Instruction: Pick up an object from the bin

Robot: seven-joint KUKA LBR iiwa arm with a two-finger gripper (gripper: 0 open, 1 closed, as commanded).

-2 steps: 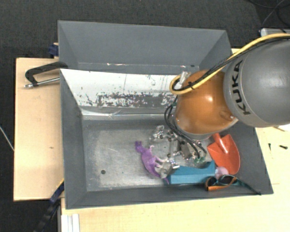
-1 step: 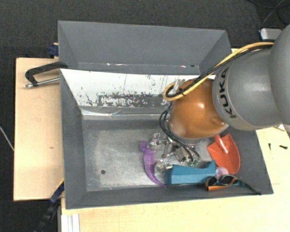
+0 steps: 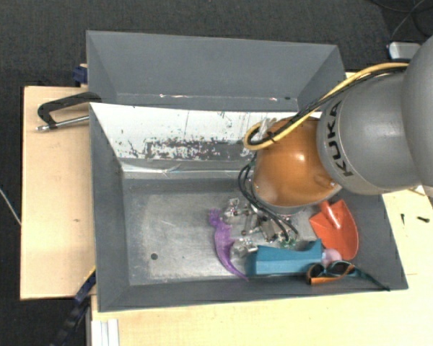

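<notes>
Camera view: arm point(image 3: 379, 132) down from R, gripper point(image 3: 247, 235) poss. on purple item point(image 3: 222, 247).

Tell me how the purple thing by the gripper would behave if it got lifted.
The purple thing looks thin and curved like a strip, so it would probably droop and weigh little. It lies beside the gripper and the blue block, so it may snag.

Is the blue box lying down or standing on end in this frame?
Lying down: the blue box rests lengthwise on the floor of the bin, along the near wall, right by the pincer.
</notes>
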